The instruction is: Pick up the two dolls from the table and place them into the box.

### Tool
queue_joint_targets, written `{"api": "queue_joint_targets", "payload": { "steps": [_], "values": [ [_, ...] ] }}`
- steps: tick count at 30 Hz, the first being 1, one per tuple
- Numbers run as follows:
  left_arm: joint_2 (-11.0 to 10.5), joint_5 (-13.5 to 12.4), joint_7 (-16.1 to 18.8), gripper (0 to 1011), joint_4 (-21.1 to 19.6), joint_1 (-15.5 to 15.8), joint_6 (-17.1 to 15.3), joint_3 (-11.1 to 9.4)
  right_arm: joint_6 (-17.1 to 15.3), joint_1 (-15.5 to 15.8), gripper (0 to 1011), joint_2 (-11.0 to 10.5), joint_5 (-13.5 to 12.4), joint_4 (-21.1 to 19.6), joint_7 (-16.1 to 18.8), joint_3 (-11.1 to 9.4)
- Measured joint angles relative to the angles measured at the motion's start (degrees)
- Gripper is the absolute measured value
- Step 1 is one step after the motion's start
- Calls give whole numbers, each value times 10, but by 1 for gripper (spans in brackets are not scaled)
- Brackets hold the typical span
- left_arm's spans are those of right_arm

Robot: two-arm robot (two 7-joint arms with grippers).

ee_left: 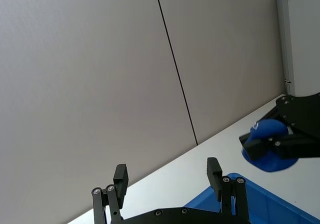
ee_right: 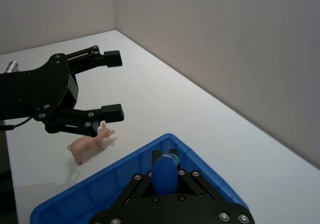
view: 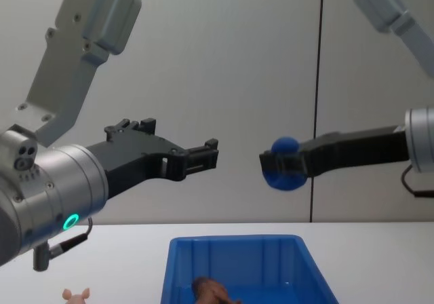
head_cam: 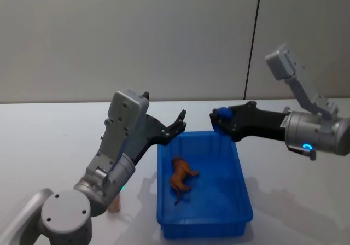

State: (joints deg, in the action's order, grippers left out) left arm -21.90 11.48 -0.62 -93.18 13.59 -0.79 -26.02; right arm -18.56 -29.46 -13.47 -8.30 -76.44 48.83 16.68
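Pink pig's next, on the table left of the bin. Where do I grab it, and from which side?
Take the pink pig across its rounded trunk, behind the head, coming straight down with the open left gripper, which hangs on its side of the box. The trunk looks the fullest part; the ears and legs are thin and would likely slip.

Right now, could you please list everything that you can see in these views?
brown doll: one, brown, lying inside the box
pink doll: one, pale pink, on the table left of the box
box: one, bright blue, middle of the table
table: one, white, under everything
blue rounded object: one, blue, held in the air above the box's far end
wall: grey panels, behind the table
left gripper: one, black, open, raised over the box's left side
right gripper: one, black, shut on the blue rounded object
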Motion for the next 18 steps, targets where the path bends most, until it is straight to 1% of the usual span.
{"api": "queue_joint_targets", "payload": {
  "steps": [1,5,6,8,9,11,12,14,15,16,18],
  "values": [
    [0,0,0,1001,0,0,0,0,-10,-2,76,0,-1,4,5,2],
    [0,0,0,1001,0,0,0,0,-31,-5,86,2,-4,12,14,5],
    [0,0,0,1001,0,0,0,0,-38,-6,130,2,-4,16,16,6],
    [0,0,0,1001,0,0,0,0,-44,-7,162,2,-5,19,19,8],
    [0,0,0,1001,0,0,0,0,-50,-8,212,2,-5,21,21,9],
    [0,0,0,1001,0,0,0,0,-55,-9,253,2,-6,23,23,10],
    [0,0,0,1001,0,0,0,0,-59,-9,312,2,-6,25,25,11],
    [0,0,0,1001,0,0,0,0,-63,-10,349,3,-7,27,26,11],
    [0,0,0,1001,0,0,0,0,-66,-10,391,3,-7,28,27,12],
    [0,0,0,1001,0,0,0,0,-68,-10,407,3,-7,29,28,12],
    [0,0,0,1001,0,0,0,0,-70,-11,490,3,-7,30,29,13]
  ]
}}
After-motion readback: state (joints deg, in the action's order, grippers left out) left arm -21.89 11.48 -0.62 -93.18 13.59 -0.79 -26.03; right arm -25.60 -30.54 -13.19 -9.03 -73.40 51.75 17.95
